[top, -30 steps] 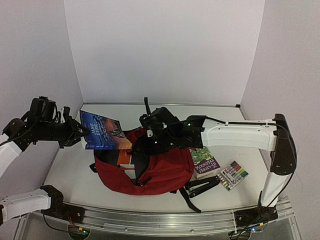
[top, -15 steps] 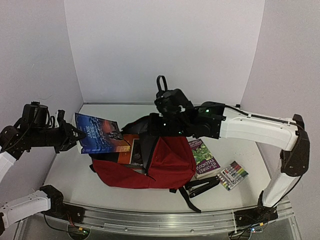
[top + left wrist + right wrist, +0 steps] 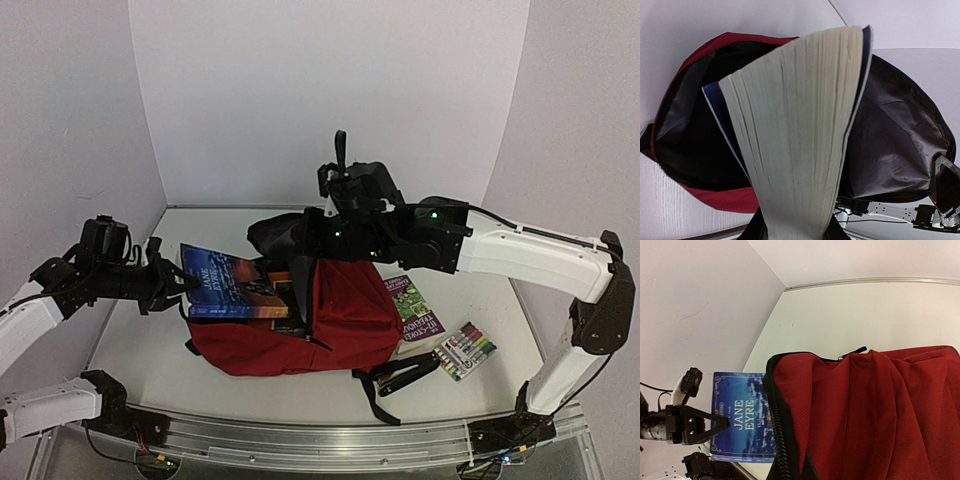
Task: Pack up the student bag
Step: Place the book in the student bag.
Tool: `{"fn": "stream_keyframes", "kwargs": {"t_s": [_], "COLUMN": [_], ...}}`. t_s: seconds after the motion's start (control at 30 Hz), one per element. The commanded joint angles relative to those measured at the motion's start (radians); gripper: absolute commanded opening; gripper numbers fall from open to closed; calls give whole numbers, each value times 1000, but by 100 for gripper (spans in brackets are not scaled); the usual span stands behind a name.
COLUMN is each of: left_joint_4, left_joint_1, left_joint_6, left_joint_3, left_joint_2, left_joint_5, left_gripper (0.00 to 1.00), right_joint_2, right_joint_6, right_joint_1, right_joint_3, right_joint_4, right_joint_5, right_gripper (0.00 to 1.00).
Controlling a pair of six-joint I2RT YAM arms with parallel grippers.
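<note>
The student bag (image 3: 335,325), dark red with black zippers, lies mid-table with its mouth facing left. My right gripper (image 3: 312,238) is shut on the bag's upper flap and holds it raised, so the mouth gapes; its fingertips are on the flap's black edge. My left gripper (image 3: 172,283) is shut on a blue "Jane Eyre" book (image 3: 235,285), whose far end sits at the bag's mouth. In the left wrist view the book's page edge (image 3: 800,130) fills the middle, with the bag's red rim (image 3: 715,47) and grey lining (image 3: 895,135) behind it. An orange book (image 3: 280,272) shows inside the mouth.
A green and purple book (image 3: 415,308) lies right of the bag, partly under it. A pack of coloured markers (image 3: 467,350) and a black stapler (image 3: 405,372) lie at the front right. Black bag straps (image 3: 372,392) trail toward the front. White walls close in the table.
My right gripper shut on the bag's flap and lifted it up and back, widening the mouth. My left arm lowered the blue book and brought it right, to the opening.
</note>
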Motion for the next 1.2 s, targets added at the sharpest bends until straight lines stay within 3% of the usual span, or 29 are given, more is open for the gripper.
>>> {"fn": "stream_keyframes", "kwargs": {"t_s": [0.0,0.13,0.43,0.6,0.77,0.93,1.17], "left_joint_4": [317,407,525,524,563,532,649], "left_joint_1": [-2,-26,-167,-205,-209,-232,-297], "left_joint_6": [6,-35,-173,-262,-297,-227,-175], "left_joint_3": [46,30,-48,-120,-175,-95,20], "left_joint_2": [97,144,179,123,91,199,442], "left_joint_5": [150,170,65,-41,-52,-72,-48], "left_gripper": [0,0,0,0,0,0,0], "right_joint_2": [-34,-25,7,15,39,64,48], "right_joint_6": [9,10,5,1,-8,-1,6], "right_joint_1": [-4,-4,-4,-4,-4,-4,-4], "right_joint_3": [9,20,62,82,111,125,106], "right_joint_4": [113,116,122,129,132,132,131], "right_joint_5": [-27,-22,12,33,13,-29,-27], "right_gripper": [0,0,0,0,0,0,0]}}
